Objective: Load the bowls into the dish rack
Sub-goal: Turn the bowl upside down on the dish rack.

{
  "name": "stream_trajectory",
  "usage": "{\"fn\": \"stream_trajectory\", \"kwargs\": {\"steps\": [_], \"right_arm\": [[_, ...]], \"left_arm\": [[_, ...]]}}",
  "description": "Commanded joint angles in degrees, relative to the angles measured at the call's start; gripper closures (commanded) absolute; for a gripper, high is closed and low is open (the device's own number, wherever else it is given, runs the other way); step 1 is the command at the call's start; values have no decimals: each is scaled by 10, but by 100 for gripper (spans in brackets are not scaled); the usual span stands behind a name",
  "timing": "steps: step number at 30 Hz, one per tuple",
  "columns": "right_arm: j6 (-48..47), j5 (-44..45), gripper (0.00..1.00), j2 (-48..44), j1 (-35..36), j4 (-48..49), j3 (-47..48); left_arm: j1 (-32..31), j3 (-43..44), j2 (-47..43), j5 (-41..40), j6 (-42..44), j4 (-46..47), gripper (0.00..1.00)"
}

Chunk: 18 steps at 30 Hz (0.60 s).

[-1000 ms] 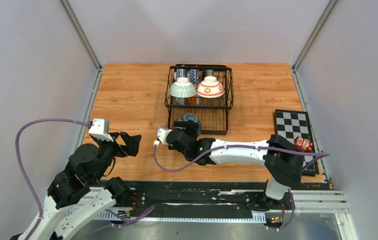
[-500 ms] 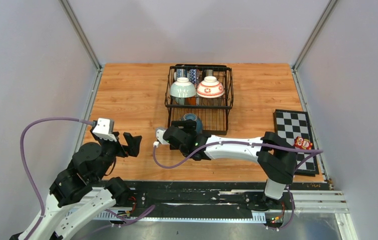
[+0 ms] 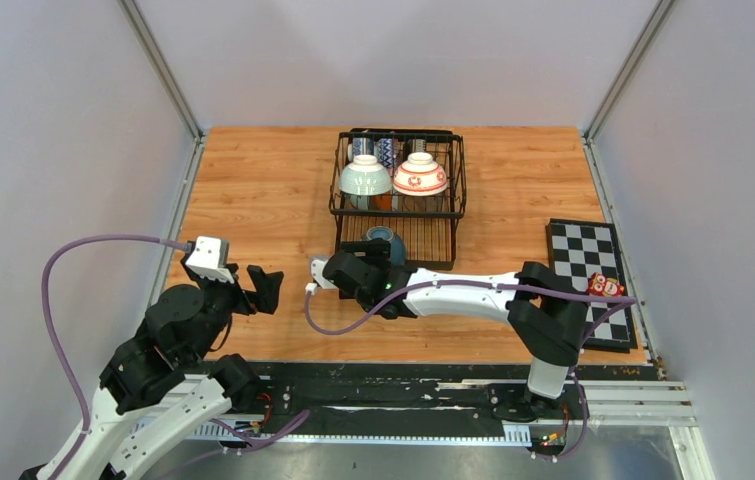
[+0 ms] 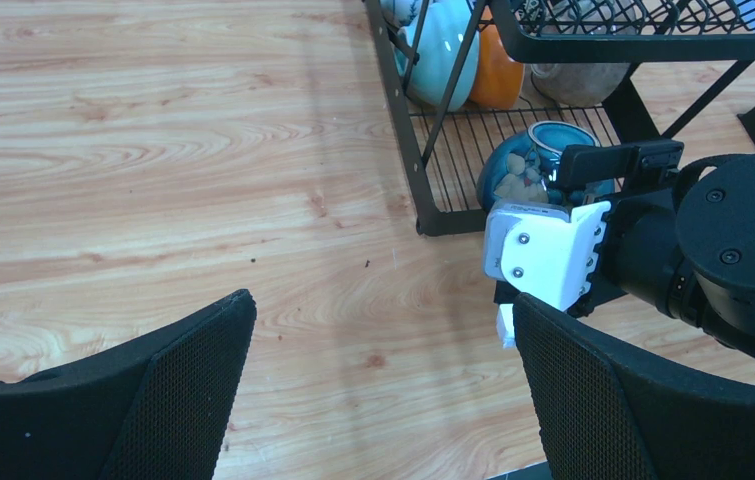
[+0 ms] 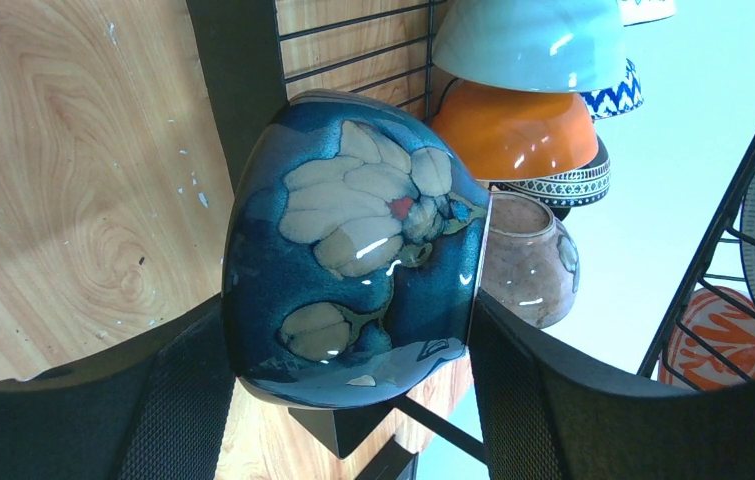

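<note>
The black wire dish rack (image 3: 336, 200) stands at the back middle of the table. A celadon bowl (image 3: 365, 177) and a white bowl with red pattern (image 3: 420, 175) rest upside down on its upper basket. My right gripper (image 3: 378, 252) is shut on a dark blue floral bowl (image 3: 381, 238), holding it upside down over the front of the rack's base tier. In the right wrist view the blue bowl (image 5: 353, 250) sits between my fingers, with orange (image 5: 513, 135), celadon (image 5: 528, 45) and brownish (image 5: 528, 260) bowls behind it. My left gripper (image 3: 265, 288) is open and empty over bare table, left of the rack (image 4: 403, 140).
A black-and-white checkered board (image 3: 585, 262) lies at the right edge with a small red figure (image 3: 606, 288) on it. Grey walls close in the table on three sides. Bare wood lies left of the rack (image 4: 153, 170).
My right gripper has moved slightly toward the rack with the blue bowl. My left arm shifted a little a second ago, then stayed still.
</note>
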Motion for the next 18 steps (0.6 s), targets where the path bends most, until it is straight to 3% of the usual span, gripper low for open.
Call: {"fn": "stream_trajectory", "kwargs": {"steps": [1, 5, 18], "right_arm": [[17, -20, 74, 13, -2, -29, 9], [18, -19, 63, 16, -2, -30, 12], [23, -15, 46, 19, -2, -31, 17]], "left_arm": [[1, -5, 1, -5, 8, 10, 0], [1, -5, 2, -6, 8, 10, 0], [1, -5, -7, -9, 9, 9, 0]]}}
